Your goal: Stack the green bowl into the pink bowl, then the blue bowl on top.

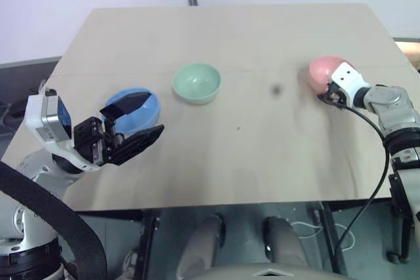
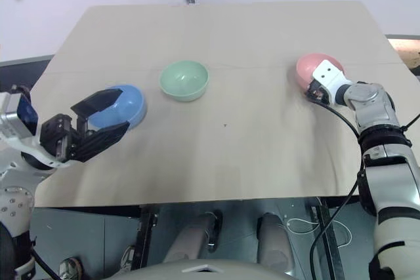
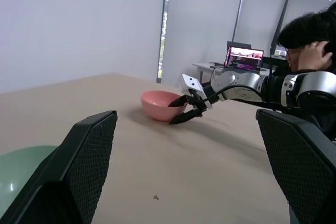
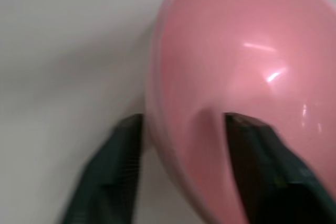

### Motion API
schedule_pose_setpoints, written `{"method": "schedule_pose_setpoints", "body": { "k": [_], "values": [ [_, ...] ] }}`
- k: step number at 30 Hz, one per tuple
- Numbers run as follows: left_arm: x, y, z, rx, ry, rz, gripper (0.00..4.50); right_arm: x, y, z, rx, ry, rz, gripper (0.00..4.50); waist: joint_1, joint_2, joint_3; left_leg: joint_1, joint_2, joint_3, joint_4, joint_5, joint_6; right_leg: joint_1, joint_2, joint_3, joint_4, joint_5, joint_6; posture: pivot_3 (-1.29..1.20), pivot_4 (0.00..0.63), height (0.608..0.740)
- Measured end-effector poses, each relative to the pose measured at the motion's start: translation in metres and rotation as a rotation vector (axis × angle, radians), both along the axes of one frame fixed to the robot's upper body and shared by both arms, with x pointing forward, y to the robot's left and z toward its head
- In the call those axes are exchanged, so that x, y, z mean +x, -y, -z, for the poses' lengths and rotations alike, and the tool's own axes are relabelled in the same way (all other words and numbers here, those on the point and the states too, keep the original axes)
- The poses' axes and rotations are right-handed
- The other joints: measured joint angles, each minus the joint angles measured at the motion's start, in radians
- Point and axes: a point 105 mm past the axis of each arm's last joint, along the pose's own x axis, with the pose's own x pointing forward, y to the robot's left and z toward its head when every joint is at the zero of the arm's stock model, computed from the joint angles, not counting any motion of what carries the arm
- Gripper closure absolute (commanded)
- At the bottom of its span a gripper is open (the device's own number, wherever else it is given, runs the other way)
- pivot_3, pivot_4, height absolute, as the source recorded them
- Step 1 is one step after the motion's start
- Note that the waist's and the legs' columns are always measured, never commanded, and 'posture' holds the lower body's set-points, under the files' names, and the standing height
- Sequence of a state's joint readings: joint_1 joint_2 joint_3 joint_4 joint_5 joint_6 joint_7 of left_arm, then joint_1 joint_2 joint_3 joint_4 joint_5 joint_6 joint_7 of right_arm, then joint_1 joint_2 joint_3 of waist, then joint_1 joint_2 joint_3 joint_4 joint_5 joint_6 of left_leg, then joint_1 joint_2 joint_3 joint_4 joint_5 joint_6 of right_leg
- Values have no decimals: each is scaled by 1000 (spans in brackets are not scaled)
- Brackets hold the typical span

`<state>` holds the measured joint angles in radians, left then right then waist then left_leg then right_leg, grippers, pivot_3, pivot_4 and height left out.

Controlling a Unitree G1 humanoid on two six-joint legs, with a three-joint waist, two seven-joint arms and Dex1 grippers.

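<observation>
Right pincer (image 4: 184, 166) reaches out, fingers straddling the smooth round salmon-pink plastic bowl's (image 1: 325, 72) rim at six o'clock; left pincer (image 1: 134, 126) gapes empty.

pink bowl (image 4: 236, 77) blurred, cut off; green bowl (image 3: 21, 174) cut off

No words, labels, brands or numbers can be read anywhere; the laptop screen (image 3: 243, 56) behind the desk (image 1: 262, 142) glows but is illegible.

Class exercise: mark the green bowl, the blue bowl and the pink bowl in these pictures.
green bowl (image 1: 196, 82), left eye view, inside bottom.
blue bowl (image 2: 130, 104), right eye view, inner wall.
pink bowl (image 3: 157, 102), left wrist view, outer wall.
</observation>
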<state>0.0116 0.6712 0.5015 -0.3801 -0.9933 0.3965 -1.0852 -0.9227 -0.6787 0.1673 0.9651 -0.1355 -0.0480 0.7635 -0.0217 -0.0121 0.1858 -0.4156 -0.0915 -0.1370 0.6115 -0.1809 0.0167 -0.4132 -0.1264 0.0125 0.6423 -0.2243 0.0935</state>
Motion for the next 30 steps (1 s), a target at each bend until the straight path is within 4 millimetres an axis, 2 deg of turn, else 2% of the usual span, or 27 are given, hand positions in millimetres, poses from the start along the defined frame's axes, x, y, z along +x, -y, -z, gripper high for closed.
{"method": "schedule_pose_setpoints", "body": {
  "k": [2, 8, 11, 12, 13, 15, 17, 20, 22, 24, 26, 29, 30],
  "values": [
    [0, -1, 2, 5, -2, -15, 0, 0, -4, -1, -32, 11, -40, 4467, -5, 0, 0, 1, 2, 1, 0, 0, 0, 0, 2, 1, 0, 1, -1, 0, 150, 740],
    [1, -2, 4, 15, -1, -41, 0, 0, -11, -5, -77, 38, -102, 4467, -17, 0, 0, 2, 6, 2, 1, 1, -2, 0, 6, 2, 0, 4, -5, 0, 150, 740],
    [5, -5, 6, 35, -2, -80, 0, -3, -35, -17, -55, 70, -219, 4467, -25, 0, 0, 2, 8, 4, 1, 1, -2, 0, 9, 3, 0, 5, -4, 0, 150, 740],
    [7, -6, 8, 50, -11, -99, 0, -9, -49, -20, -25, 76, -283, 4467, -26, 0, 0, 2, 9, 3, 0, 1, -2, -1, 10, 4, 0, 5, -4, 0, 150, 740],
    [9, -10, 13, 75, -33, -130, 0, -20, -71, -22, 16, 81, -373, 4467, -26, 0, 0, 3, 10, 3, 0, 1, -3, -1, 11, 3, 0, 5, -4, 0, 150, 740],
    [13, -16, 21, 86, -68, -171, 0, -43, -114, -18, 76, 73, -511, 4467, -24, 1, 0, 2, 14, -1, 0, 0, -5, -2, 14, 4, 1, 5, -4, 0, 150, 740],
    [15, -21, 27, 86, -95, -196, 0, -68, -154, -5, 112, 36, -623, 4467, -19, 1, 0, 1, 15, -3, 0, -1, -6, -3, 15, 3, 1, 6, -5, 0, 150, 740],
    [17, -25, 31, 93, -113, -217, 0, -87, -190, 4, 126, 7, -683, 4467, -14, 1, 0, 1, 15, -3, 2, 0, -7, -3, 15, 4, 1, 7, -7, 0, 150, 740],
    [18, -26, 32, 104, -115, -229, 0, -92, -204, 7, 122, 0, -695, 3553, -11, 0, 0, 2, 15, -2, 3, 0, -8, -2, 16, 3, 1, 7, -10, 0, 150, 740],
    [22, -27, 33, 135, -111, -258, 0, -93, -212, 13, 100, -16, -692, 2865, -10, 0, 0, 2, 16, -1, 3, 1, -10, -2, 17, 3, 1, 7, -11, 0, 150, 740],
    [28, -28, 34, 164, -105, -302, 0, -96, -217, 20, 71, -37, -700, 1917, -8, 0, 0, 2, 18, -1, 3, 2, -11, -2, 20, 2, 1, 8, -13, 0, 150, 740],
    [39, -29, 33, 224, -86, -387, 0, -95, -218, 23, 57, -54, -689, 332, -10, 0, 0, 2, 23, 0, 3, 3, -12, -2, 24, 2, 1, 11, -14, 0, 150, 740],
    [40, -29, 33, 243, -80, -401, 0, -95, -217, 23, 53, -54, -685, 64, -10, 0, 0, 2, 24, 0, 3, 3, -12, -3, 24, 2, 1, 11, -14, 0, 150, 740]
  ]
}}
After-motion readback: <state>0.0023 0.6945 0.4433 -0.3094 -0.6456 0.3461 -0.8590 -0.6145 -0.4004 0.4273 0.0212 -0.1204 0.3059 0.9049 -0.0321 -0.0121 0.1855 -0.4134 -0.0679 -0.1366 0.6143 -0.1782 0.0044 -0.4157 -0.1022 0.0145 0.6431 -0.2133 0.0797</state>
